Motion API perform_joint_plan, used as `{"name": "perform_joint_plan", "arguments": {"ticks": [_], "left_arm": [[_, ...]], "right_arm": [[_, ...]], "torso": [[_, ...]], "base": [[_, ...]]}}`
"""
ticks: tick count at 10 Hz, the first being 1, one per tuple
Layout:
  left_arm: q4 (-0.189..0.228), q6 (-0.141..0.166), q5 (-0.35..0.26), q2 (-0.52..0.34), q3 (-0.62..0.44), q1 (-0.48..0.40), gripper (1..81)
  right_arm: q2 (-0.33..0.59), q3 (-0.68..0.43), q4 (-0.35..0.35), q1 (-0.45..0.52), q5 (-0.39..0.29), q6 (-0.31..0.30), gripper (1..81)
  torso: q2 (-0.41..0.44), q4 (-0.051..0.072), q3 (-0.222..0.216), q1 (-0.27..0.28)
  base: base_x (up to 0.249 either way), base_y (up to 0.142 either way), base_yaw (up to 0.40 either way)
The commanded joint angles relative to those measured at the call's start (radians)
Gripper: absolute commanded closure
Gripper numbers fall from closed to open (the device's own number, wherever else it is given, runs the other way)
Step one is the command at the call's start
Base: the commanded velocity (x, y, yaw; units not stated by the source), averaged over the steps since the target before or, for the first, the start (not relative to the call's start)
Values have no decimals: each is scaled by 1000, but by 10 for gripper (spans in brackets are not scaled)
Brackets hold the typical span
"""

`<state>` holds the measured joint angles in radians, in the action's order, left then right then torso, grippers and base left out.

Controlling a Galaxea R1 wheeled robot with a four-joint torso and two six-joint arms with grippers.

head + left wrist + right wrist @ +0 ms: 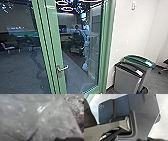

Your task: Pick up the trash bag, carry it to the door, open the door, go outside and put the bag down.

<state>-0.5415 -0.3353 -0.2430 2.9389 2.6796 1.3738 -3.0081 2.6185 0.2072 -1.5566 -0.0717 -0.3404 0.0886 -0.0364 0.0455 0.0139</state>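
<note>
Two bins stand on the robot's right-hand side of the door (54,37), one just behind the other: the nearer bin (127,79) is grey with a black lid (128,69), and the farther bin has a green lid (140,61). Glass fills the door's green frame, and a metal handle (64,68) juts from it; whether the door is fully closed, I cannot tell. Between the door and the bins is a pale wall (125,35). Through the door's glass, a person (77,30) shows small and blurred, near a dark chair (78,40), with tall shelves (96,37) closer to the door's far edge and pinkish ring lights (65,3) overhead. The trash bag (55,119) is very close to the left wrist camera: thin, see-through grey plastic, creased, with a small white object (41,109) showing against it. How near the bag is to the door, I cannot tell. Whether the left gripper is clenched on the bag or released cannot be told, and the same goes for the right gripper. In the right wrist view, a pale surface (164,126) lies beyond the robot's own parts, along with a dark shape (89,114) too blurred to identify.
</note>
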Motion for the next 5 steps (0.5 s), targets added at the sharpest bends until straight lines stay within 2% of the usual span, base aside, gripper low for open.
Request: {"name": "perform_joint_plan", "arguments": {"ticks": [1, 5], "left_arm": [[0, 1, -78, -9, 0, -72, 811], [-2, 1, -78, -7, 0, -74, 811]], "right_arm": [[-4, -6, 11, 49, -54, 1, 10], [-5, -6, 11, 48, -53, 1, 10]], "torso": [[0, 0, 0, 0], [0, 0, 0, 0]], "base": [[156, 0, 0], [157, 0, 0]]}}
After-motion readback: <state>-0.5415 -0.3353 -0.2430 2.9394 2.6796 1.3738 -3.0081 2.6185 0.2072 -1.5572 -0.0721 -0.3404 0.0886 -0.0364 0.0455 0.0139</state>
